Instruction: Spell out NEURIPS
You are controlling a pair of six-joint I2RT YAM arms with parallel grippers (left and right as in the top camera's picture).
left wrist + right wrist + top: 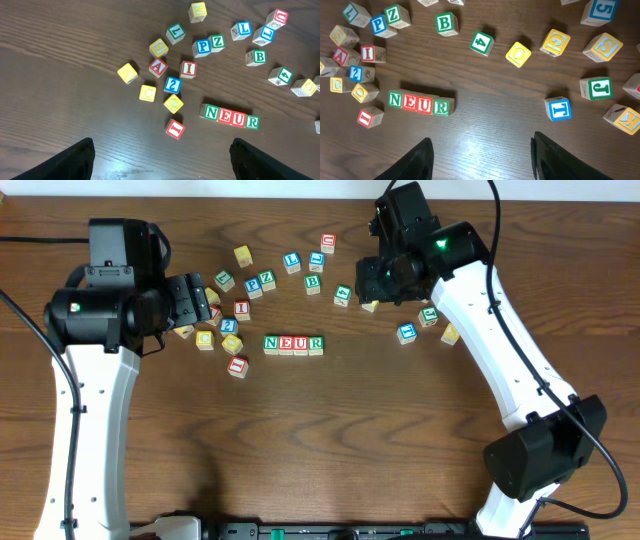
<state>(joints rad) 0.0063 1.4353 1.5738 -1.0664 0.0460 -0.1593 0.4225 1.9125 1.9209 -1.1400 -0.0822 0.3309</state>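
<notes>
I've got the NEUR row mid tabletop: four cubes touching, long axis 9-to-3 o'clock, letters upright. At its 10 the left end effector is spread apart; at 2, the right end effector is apart too.

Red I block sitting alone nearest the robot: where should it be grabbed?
Probably come from straight above and pinch two opposite side faces of the small wooden red-I cube, lined up with its skew. It lies flat, apart from the yellow-lettered cube beside it.
</notes>
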